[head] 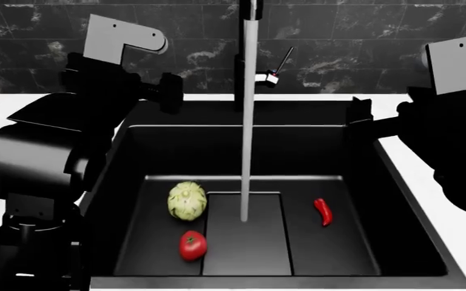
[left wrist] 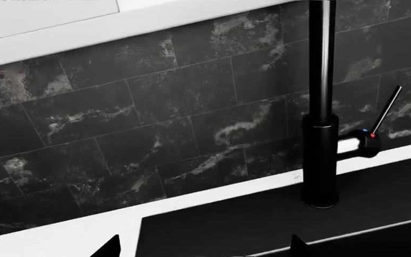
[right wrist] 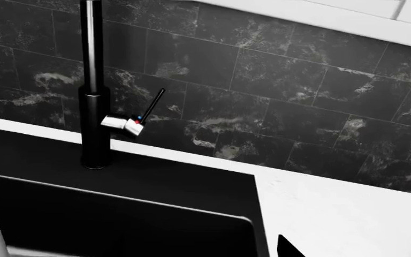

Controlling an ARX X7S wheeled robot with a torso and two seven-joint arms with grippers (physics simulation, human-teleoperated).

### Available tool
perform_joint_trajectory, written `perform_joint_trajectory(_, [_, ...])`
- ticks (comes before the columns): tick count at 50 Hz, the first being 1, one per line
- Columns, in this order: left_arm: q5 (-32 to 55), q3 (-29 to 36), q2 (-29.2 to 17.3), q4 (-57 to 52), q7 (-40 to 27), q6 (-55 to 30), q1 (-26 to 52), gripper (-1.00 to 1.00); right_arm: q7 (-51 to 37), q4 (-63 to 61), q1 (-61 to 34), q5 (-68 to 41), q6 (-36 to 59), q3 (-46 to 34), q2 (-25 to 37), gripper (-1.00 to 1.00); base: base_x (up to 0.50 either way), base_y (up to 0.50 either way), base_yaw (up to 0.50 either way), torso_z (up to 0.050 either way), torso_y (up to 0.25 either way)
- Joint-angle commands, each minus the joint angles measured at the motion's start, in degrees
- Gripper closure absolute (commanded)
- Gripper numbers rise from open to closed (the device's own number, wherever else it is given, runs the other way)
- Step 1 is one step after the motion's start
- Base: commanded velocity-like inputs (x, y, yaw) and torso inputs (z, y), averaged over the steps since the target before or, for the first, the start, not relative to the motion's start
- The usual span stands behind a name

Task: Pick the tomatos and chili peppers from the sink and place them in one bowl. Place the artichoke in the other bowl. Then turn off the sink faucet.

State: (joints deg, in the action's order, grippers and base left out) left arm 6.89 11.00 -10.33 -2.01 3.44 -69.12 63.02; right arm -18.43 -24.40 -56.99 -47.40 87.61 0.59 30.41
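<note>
In the head view a green artichoke, a red tomato and a red chili pepper lie on the floor of the black sink. The black faucet runs a stream of water into the middle; its thin handle is tilted. My left gripper is above the sink's back left corner, open and empty. My right gripper is above the back right edge; one fingertip shows, nothing held. No bowl is in view.
A dark marble-tile backsplash stands behind the sink. White counter runs around it. The faucet post and handle show in the left wrist view, and the post and handle in the right wrist view.
</note>
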Motion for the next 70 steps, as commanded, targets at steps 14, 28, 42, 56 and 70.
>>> perform_joint_trajectory(14, [0.4,1.3,0.3,0.8,0.5,1.1,-1.1,-1.0,-1.5,-0.4,2.7,-3.7,-1.0,0.8,1.7,-1.0,0.31,0.0,0.0,0.0,0.001])
perform_joint_trajectory(28, [0.9,1.9,0.3,0.8,0.3,1.1,-2.3,-1.0,-5.7,4.5,3.1,-10.2,2.2,1.5,0.4,-1.0,0.21,0.0,0.0,0.0,0.001])
perform_joint_trajectory(42, [1.5,2.1,0.0,1.2,0.3,1.3,-3.6,-1.0,-13.8,16.5,5.1,-15.8,-4.7,-6.7,-2.3,-1.0,0.0,0.0,0.0,0.0,0.0])
perform_joint_trajectory(56, [2.3,1.6,0.0,0.1,0.0,1.4,-5.6,-1.0,-4.1,28.6,8.8,-7.4,-15.4,-16.3,-2.8,-1.0,0.0,0.0,0.0,0.0,0.0])
perform_joint_trajectory(70, [3.1,0.8,-0.5,-3.6,-0.5,-0.7,-6.4,-1.0,3.5,39.6,11.0,-1.8,-24.6,-20.9,-3.6,-1.0,0.0,0.0,0.0,0.0,0.0])
